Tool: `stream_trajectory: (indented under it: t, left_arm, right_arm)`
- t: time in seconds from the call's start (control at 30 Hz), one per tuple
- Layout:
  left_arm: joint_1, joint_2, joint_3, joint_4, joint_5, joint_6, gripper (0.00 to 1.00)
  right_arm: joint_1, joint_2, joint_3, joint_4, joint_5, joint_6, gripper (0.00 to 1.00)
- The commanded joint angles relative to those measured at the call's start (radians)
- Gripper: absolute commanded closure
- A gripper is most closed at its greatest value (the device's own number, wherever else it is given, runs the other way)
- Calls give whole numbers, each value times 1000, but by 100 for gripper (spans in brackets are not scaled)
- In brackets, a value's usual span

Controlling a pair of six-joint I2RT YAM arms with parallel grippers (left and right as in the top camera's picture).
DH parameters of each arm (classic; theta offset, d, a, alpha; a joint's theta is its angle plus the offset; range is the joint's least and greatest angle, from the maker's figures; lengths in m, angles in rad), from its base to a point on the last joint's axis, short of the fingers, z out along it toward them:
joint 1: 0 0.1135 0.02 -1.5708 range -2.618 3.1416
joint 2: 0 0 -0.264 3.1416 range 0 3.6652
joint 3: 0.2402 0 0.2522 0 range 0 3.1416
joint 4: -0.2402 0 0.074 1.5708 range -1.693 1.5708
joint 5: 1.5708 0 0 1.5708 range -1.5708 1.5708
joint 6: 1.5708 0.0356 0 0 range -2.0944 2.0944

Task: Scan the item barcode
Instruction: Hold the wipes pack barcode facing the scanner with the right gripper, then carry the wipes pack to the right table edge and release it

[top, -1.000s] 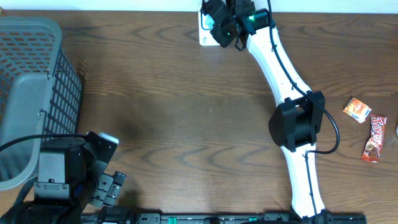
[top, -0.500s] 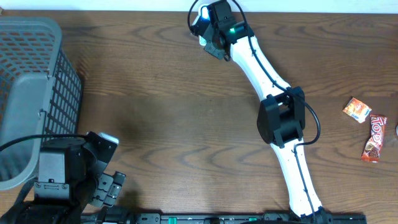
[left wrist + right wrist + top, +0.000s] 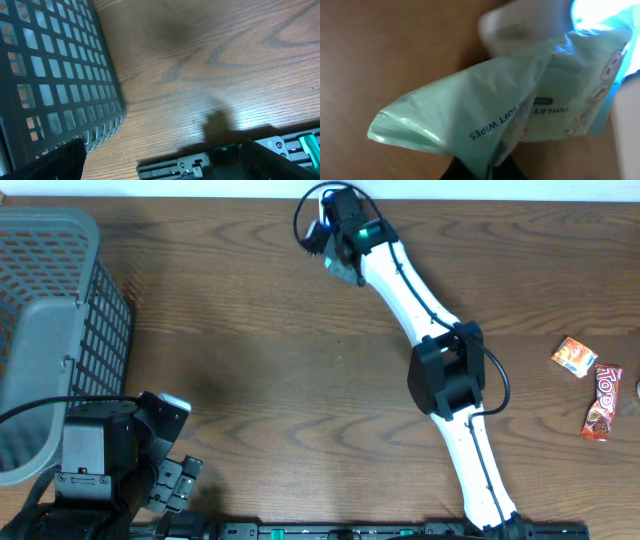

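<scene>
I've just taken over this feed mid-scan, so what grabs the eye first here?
The white right arm stretches to the table's far edge, its right gripper shut on a pale green pack of wipes. Next comes the big grey basket at the left. An orange snack wrapper and a red snack bar lie near the right edge.
</scene>
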Motion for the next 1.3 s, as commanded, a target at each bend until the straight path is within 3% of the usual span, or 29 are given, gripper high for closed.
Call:
stream_trajectory:
  t: [0.0,0.3,0.63,0.77,1.0,1.27]
  left_arm:
    - [-2,-4,7,-2,-5,1,2]
    - [-2,-4,7,-2,-5,1,2]
    - [-2,-4,7,-2,-5,1,2]
    - [-2,-4,7,-2,-5,1,2]
    - [-2,-4,7,-2,-5,1,2]
    - [-2,-4,7,-2,-5,1,2]
  right_arm:
    - [8,-80,13,-73,-29,35,99]
    - [-23,-287,13,-329,-33,351,99]
    - [-229,-343,-19,-708,-10,738,99]
    - [-316,-343,-95,-704,19,837,99]
    - [-493,-343,-370,-522,151,935,99]
    - [-695,-343,-650,-321,71,999,99]
